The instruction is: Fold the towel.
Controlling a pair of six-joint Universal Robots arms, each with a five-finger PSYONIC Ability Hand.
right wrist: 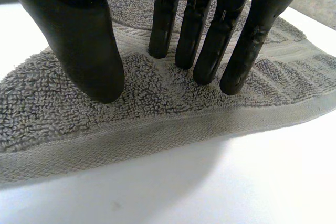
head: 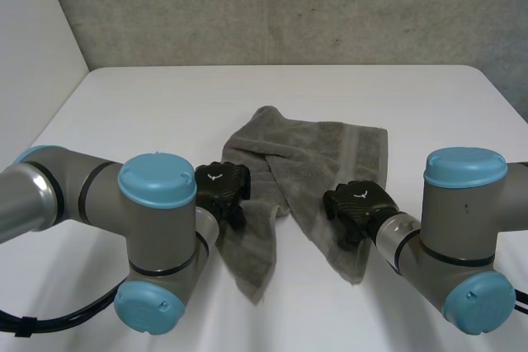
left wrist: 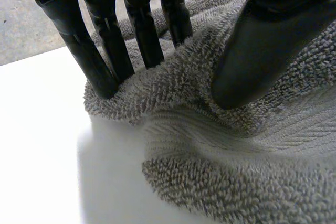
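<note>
Towel of crumpled grey terry [head: 313, 154]: my black left hand [head: 221, 185] pinches and right hand [head: 356, 202] presses it. Fingers [right wrist: 215, 35] straight, a fold gripped in the left hand.

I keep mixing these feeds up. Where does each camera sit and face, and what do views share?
Head view: between and behind the arms, looking down at the white table and grey towel; left arm, right arm, left hand and right hand show.
Left wrist view: on the left wrist, looking along the palm; its fingers and thumb pinch the towel's edge.
Right wrist view: on the right wrist, likewise; its fingers and thumb press the towel beside its hem.
Shared: the towel and table in all three.
</note>
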